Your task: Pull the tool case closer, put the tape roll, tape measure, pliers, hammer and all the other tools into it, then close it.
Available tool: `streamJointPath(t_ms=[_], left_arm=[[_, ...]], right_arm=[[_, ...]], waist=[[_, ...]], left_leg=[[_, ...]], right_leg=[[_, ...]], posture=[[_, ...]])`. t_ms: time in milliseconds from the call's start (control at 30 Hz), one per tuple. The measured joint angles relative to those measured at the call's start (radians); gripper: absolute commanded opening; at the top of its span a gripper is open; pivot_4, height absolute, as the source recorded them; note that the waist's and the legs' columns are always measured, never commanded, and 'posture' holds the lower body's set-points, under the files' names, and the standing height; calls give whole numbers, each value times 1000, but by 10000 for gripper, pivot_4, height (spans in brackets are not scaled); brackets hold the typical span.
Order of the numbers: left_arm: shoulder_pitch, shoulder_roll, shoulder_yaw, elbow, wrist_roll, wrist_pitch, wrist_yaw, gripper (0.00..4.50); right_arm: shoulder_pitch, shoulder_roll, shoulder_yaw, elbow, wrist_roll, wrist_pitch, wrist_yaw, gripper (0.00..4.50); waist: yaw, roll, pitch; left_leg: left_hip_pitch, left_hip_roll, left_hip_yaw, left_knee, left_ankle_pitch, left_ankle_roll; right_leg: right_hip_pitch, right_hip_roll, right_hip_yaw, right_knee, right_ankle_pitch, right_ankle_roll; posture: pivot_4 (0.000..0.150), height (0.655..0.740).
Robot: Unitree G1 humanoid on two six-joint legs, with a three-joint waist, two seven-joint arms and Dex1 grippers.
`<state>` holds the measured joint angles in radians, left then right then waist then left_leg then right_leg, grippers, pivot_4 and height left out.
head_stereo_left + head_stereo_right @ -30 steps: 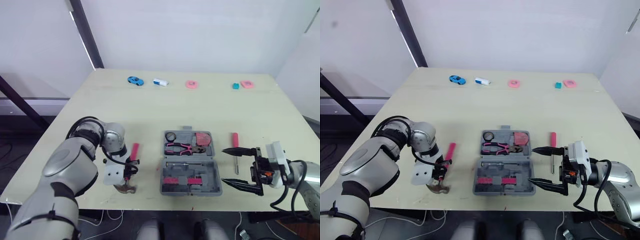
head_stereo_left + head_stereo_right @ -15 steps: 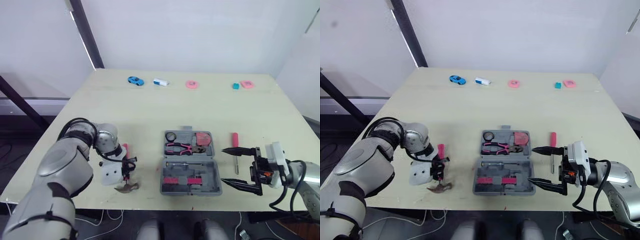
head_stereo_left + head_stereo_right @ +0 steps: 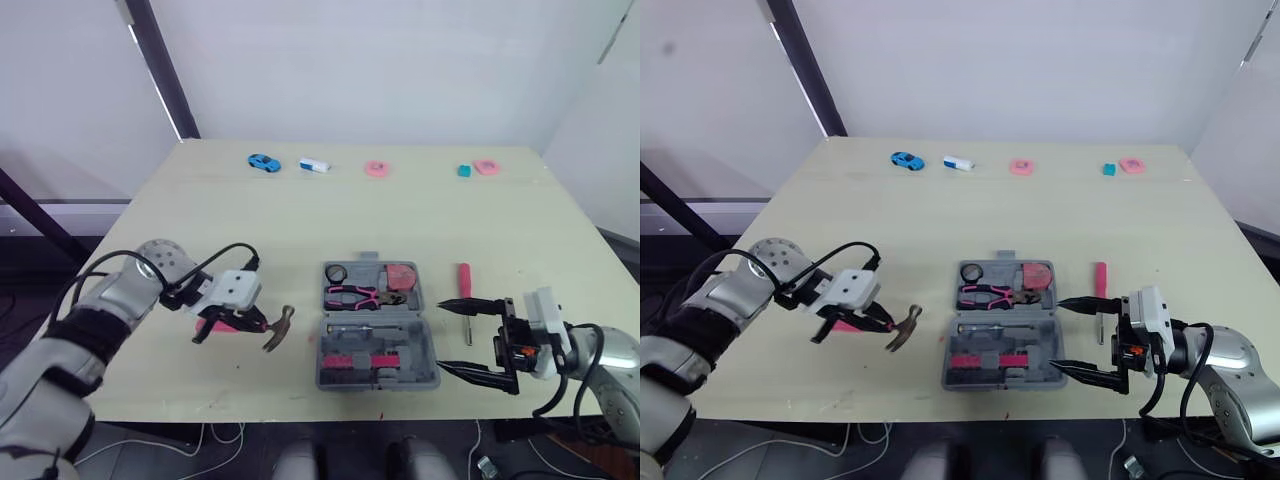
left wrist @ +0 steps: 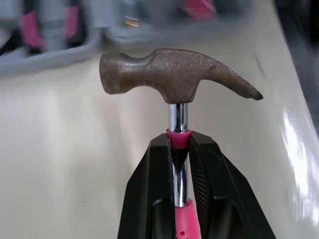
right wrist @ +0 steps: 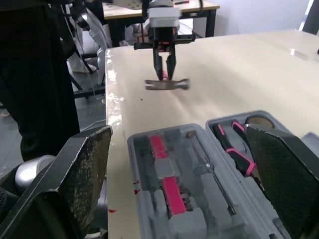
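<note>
Brown-headed, pink-gripped hammer (image 4: 175,74) clamped in left hand (image 4: 178,141).
Bare desk (image 3: 300,250) is seen between it and case (image 3: 380,383); right hand (image 3: 468,338) held apart.

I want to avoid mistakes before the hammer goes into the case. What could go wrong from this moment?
The left claw pinches the brown-headed, pink-handled hammer only at the top of its handle; it may pivot or slip. The open grey plastic tool case holds pink-handled pliers, which the hammer could knock going in. The open right claw sits close to the red-handled screwdriver and might push it away.
</note>
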<state>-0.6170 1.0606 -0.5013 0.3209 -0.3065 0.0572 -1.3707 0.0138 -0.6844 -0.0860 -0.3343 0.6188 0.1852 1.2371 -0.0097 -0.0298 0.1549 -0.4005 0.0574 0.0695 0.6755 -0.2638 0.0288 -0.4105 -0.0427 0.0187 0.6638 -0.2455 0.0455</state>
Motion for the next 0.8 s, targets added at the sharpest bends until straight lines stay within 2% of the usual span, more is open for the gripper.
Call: streamJointPath(t_ms=[33, 100, 200, 233, 300, 333, 400, 467, 500, 600, 700, 800], left_arm=[[47, 0, 63, -79, -22, 151, 75, 266], [86, -3, 122, -147, -53, 291, 150, 266], [164, -14, 238, -304, -134, 659, 320, 266], [174, -22, 255, -327, -141, 720, 352, 266], [195, -89, 334, -379, -170, 888, 471, 266], [195, -104, 348, -384, -176, 910, 488, 266], [194, -245, 487, -410, -207, 1083, 648, 266], [194, -294, 534, -418, -208, 1145, 713, 266], [194, -390, 617, -433, -197, 1242, 825, 266], [193, -551, 715, -474, -171, 1391, 975, 266], [177, -644, 720, -497, -116, 1490, 1088, 266], [163, -669, 714, -507, -86, 1507, 1136, 266]], right_arm=[[-1, 0, 1, 1, 0, -1, 1, 45000], [-2, 0, 1, 3, -1, -1, 2, 45000], [-6, 2, 3, 10, -4, -4, 6, 45000], [-8, 2, 4, 12, -4, -4, 8, 45000], [-11, 3, 5, 19, -5, -7, 10, 45000], [-11, 3, 6, 20, -5, -7, 10, 45000], [-12, 6, 11, 20, -6, -9, 10, 45000], [-12, 6, 11, 20, -6, -9, 10, 45000], [-12, 6, 11, 24, -6, -9, 12, 45000], [-22, 5, 10, 45, -8, -14, 13, 45000], [-26, 5, 7, 52, -14, -18, 11, 45000], [-28, 5, 4, 56, -14, -18, 6, 45000]], waist=[[1, 0, 0], [1, 0, 0], [0, 0, 0], [0, 0, 0], [3, 0, 0], [6, 0, 0], [12, 0, 0], [12, 0, 0], [13, 0, 0], [15, 0, 0], [17, 0, 0], [16, 0, 0]], left_leg=[[0, 0, 0, 0, 0, 0], [0, 0, 0, 0, 0, 0], [0, 0, 0, 0, 0, 0], [1, 0, 0, 0, 0, 0], [1, 0, 0, 0, 0, 0], [1, -1, 0, 0, 0, 0], [0, -1, 0, 1, 0, 0], [0, -1, -1, 1, 0, 0], [1, -1, -1, 1, 0, 0], [1, -2, -1, 1, 0, 0], [1, -2, -1, 1, 0, 0], [1, -2, -2, 1, 0, 0]], right_leg=[[0, 0, 0, 0, 0, 0], [0, 0, 0, 0, 0, 0], [0, 0, 0, 0, 0, 0], [0, 0, 0, 0, 0, 0], [0, 0, 0, 0, 0, 0], [0, 0, 0, 0, 0, 0], [0, 0, 0, 0, 0, 0], [1, 0, 0, 0, 0, 0], [1, 0, 1, 0, 0, 0], [1, 0, 1, 0, 0, 0], [1, 0, 1, 1, 0, 0], [1, 0, 1, 1, 0, 0]], posture=[[1500, 7400], [1500, 7400], [1500, 7400], [1500, 7400], [1500, 7400], [1500, 7400], [1500, 7400], [1500, 7400], [1500, 7400], [1500, 7400], [1500, 7400], [1500, 7400]])
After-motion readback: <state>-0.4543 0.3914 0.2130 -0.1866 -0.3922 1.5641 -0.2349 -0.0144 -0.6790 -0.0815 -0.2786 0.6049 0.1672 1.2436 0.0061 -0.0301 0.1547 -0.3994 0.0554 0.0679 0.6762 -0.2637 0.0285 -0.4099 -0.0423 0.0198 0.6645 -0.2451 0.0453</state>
